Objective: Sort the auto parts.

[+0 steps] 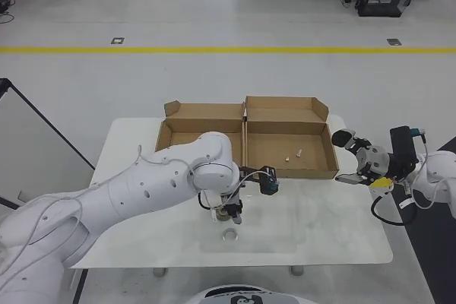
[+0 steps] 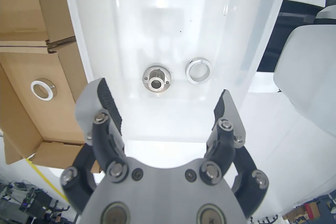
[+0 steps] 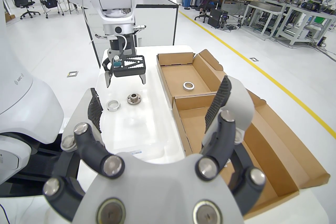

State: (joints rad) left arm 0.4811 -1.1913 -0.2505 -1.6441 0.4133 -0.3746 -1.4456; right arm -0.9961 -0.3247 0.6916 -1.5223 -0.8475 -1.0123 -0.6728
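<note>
While left gripper (image 2: pixel 163 87) and right gripper (image 3: pixel 160 84) gape empty, ring (image 3: pixel 188 86) lies in box (image 3: pixel 176 74).

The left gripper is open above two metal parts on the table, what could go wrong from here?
1. The flanged hub and the collar ring lie close together; the left gripper, wide open, may bump or catch the wrong one.
2. The hub is round, smooth metal and might slip when pinched.
3. A second ring already lies in one cardboard box; dropping the hub there would mix the sort.
</note>
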